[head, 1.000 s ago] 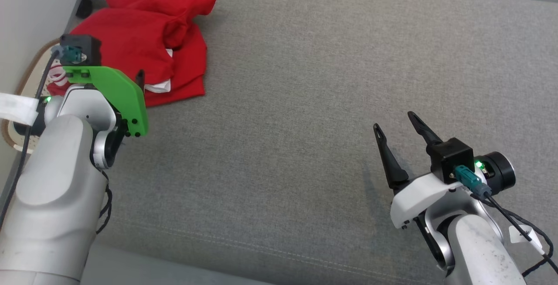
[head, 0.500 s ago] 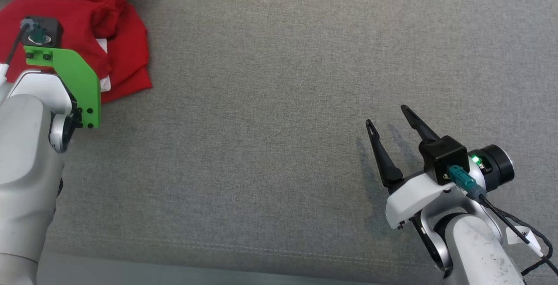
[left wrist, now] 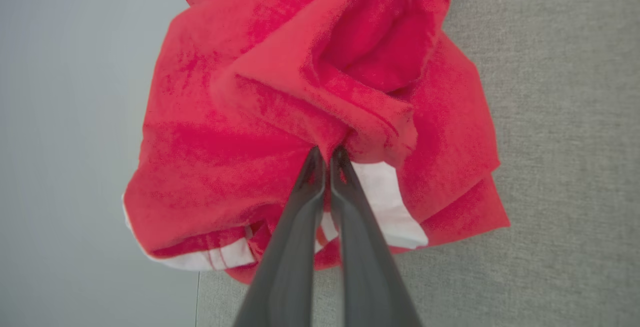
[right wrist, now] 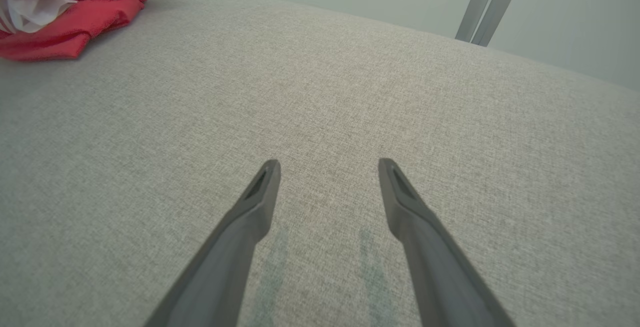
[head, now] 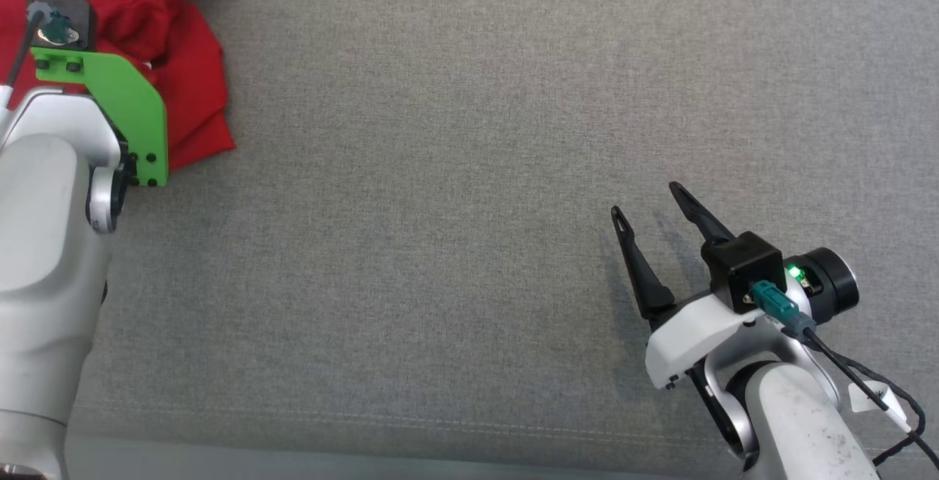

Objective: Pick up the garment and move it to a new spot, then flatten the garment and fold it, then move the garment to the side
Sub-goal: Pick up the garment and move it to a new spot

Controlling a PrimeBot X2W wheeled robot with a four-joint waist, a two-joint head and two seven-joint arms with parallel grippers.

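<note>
Tightly pinched garment (left wrist: 240,117), left claw (left wrist: 327,156) tips

The garment (left wrist: 240,117) is red with white patches, crumpled into a loose heap of thick folds. It lies at the far left edge of the grey fabric surface (head: 477,135). One raised fold near its middle is pinched between the closed fingers (left wrist: 295,217) of the left gripper (left wrist: 326,153).
</note>
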